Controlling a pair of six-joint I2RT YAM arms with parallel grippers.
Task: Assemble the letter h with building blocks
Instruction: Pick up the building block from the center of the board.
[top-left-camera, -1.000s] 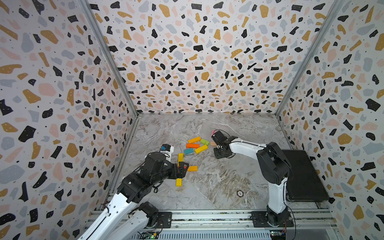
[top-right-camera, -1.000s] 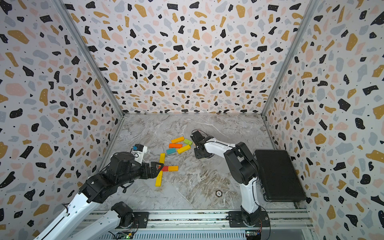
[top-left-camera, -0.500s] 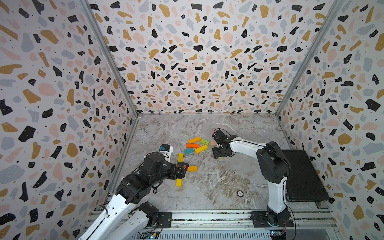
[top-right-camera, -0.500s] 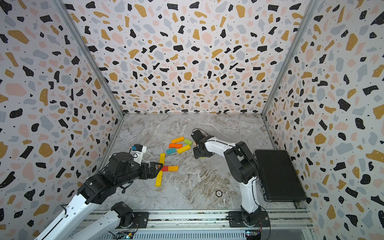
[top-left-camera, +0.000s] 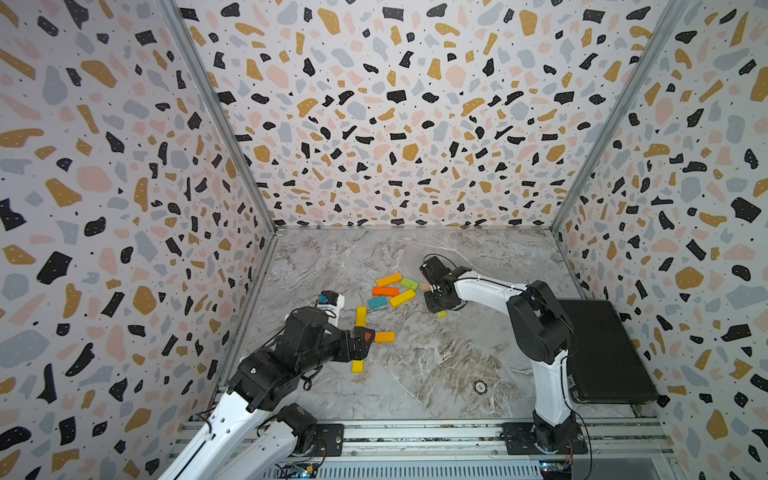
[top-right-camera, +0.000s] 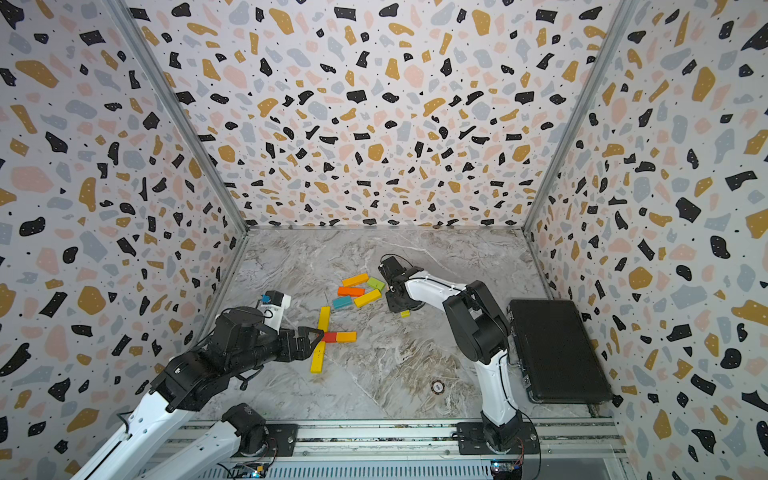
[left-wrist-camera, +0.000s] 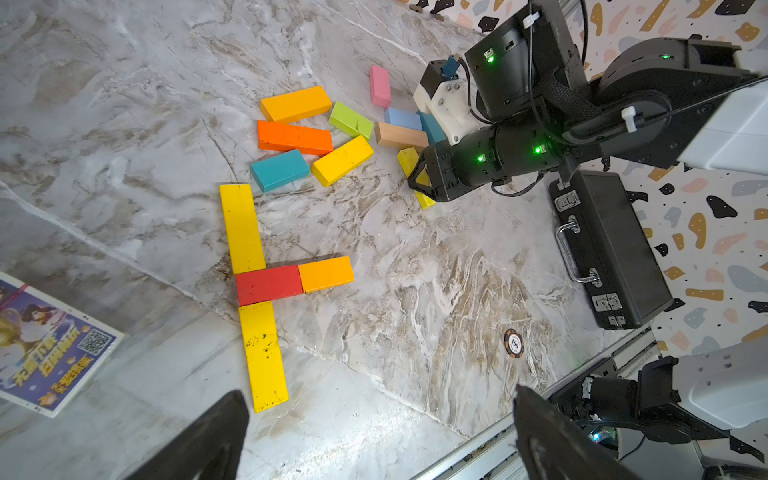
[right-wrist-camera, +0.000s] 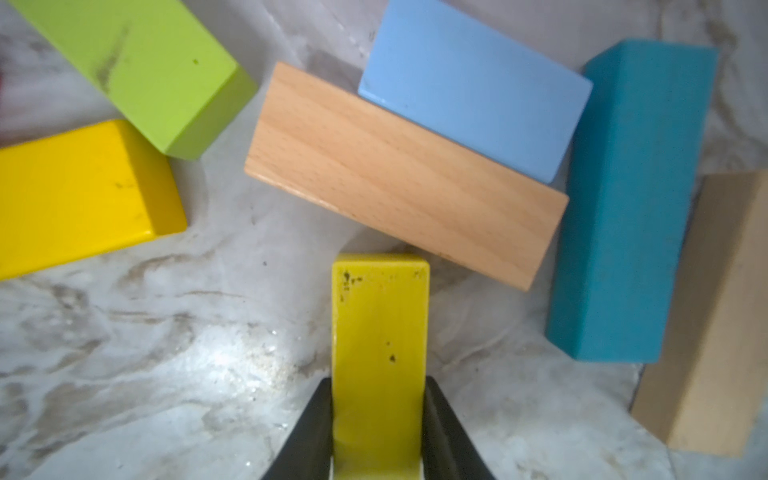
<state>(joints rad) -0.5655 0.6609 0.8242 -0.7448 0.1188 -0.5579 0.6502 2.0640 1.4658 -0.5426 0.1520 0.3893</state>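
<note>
A partial letter lies flat on the floor. Two long yellow blocks (left-wrist-camera: 242, 228) (left-wrist-camera: 263, 355) stand in line with a red block (left-wrist-camera: 269, 284) between them, and an orange block (left-wrist-camera: 326, 273) adjoins the red one. My left gripper (left-wrist-camera: 376, 419) hovers open and empty over the lower yellow block; in both top views (top-left-camera: 365, 338) (top-right-camera: 311, 338) it hides part of the letter. My right gripper (right-wrist-camera: 379, 415) is shut on a short yellow block (right-wrist-camera: 380, 357) at the edge of the loose pile (top-left-camera: 392, 289). Next to it are wood (right-wrist-camera: 399, 174), light blue (right-wrist-camera: 473, 87) and teal (right-wrist-camera: 631, 199) blocks.
Loose orange (left-wrist-camera: 294, 137), green (left-wrist-camera: 351, 120), teal (left-wrist-camera: 280, 169), yellow (left-wrist-camera: 343, 160) and pink (left-wrist-camera: 380, 85) blocks lie behind the letter. A black case (top-left-camera: 602, 353) sits at the right wall. A poker chip (top-left-camera: 480, 387) lies near the front rail, a printed leaflet (left-wrist-camera: 45, 345) at the left.
My right gripper has shifted slightly beside the pile and closed on the short yellow block. The left arm has moved slightly to the left and front.
</note>
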